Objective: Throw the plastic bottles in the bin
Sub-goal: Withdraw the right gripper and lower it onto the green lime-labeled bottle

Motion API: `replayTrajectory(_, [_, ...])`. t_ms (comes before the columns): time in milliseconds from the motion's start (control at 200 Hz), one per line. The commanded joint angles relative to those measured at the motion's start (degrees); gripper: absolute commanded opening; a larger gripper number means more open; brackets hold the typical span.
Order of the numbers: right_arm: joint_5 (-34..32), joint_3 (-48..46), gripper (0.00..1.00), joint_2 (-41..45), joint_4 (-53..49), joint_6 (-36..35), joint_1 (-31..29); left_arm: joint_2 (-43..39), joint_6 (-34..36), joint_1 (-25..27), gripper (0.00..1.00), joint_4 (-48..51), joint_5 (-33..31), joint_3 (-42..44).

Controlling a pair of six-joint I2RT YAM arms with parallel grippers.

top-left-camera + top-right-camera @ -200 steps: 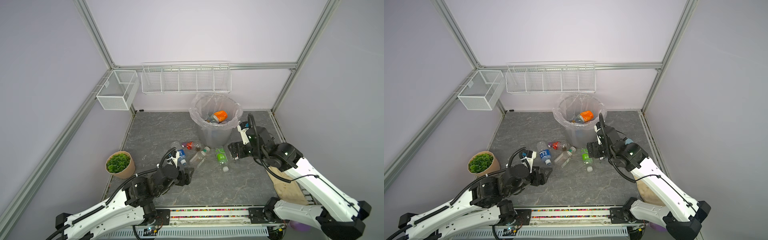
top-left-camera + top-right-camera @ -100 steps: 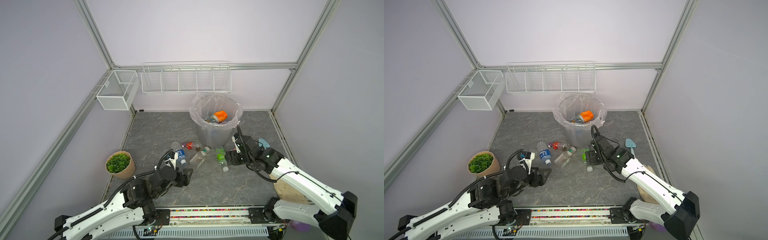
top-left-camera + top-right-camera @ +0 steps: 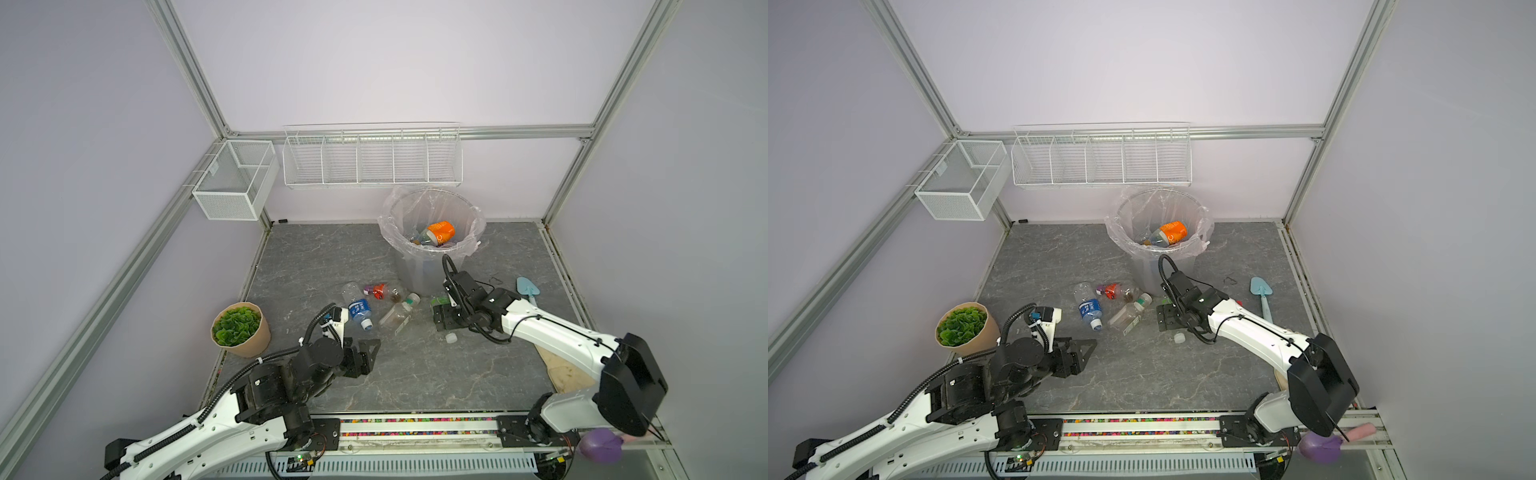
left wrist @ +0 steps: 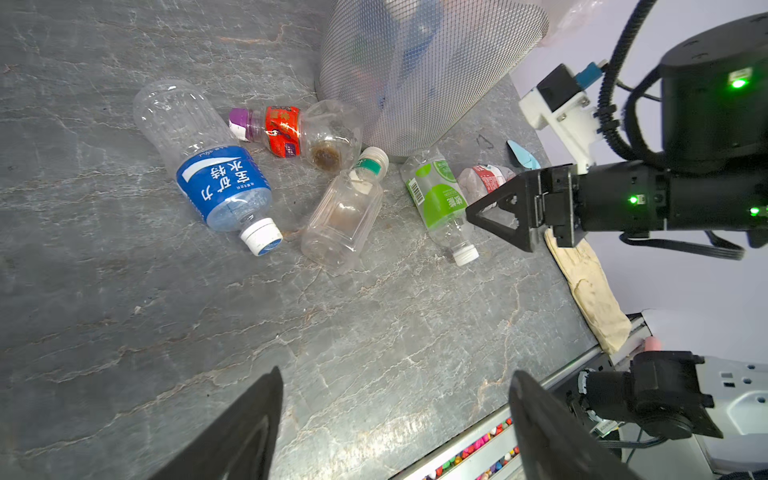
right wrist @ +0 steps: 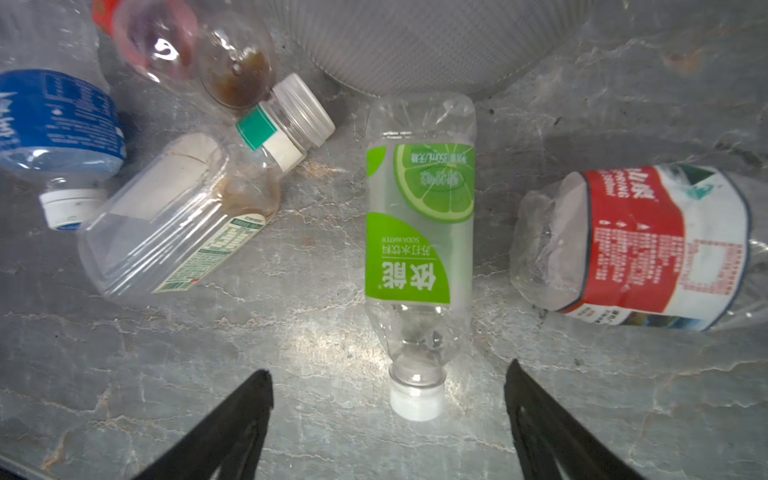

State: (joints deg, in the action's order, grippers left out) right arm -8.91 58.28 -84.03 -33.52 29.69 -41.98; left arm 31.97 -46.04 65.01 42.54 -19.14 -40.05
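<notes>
Both top views: right gripper (image 3: pixel 444 319) dropped from bin (image 3: pixel 411 270) height over green-label bottle (image 3: pixel 450 337), just near of the bin; left gripper (image 3: pixel 371 355) wide, empty. Left wrist: five plastic bottles (image 4: pixel 345 216) left to bin. Right wrist: jaws wide, flanking the green-label bottle's cap; next, probably close and lift.

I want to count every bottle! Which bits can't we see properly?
Bin bottom, both top views: bag and orange bottle hide what lies beneath.
Green bottle, both top views: right gripper covers most.
Red-white bottle, right wrist view: cut by the edge.
</notes>
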Motion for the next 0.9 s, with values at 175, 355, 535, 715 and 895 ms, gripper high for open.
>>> replayTrajectory(175, [-1.36, -0.52, 0.93, -5.87, 2.65, 2.73, 0.93, -2.86, -1.65, 0.36, 0.85, 3.5, -1.76, 1.12])
replayTrajectory(355, [-1.22, -0.72, 0.97, -8.47, 3.81, 3.17, 1.16, -3.74, -1.77, 0.36, 0.85, 4.08, -1.96, 1.38])
replayTrajectory(535, [-1.9, -0.11, 0.97, -11.07, 4.34, 3.13, 1.21, -3.9, -1.91, 0.36, 0.85, 4.19, -1.86, 1.56])
replayTrajectory(715, [-3.25, -0.35, 0.85, -12.23, 4.78, 3.76, 1.31, -4.39, -2.11, 0.3, 0.85, 4.72, -1.96, 1.55])
replayTrajectory(895, [-4.3, -1.06, 0.6, -12.1, 5.04, 4.46, 1.31, -4.69, -2.16, 0.32, 0.85, 5.0, -2.0, 1.6])
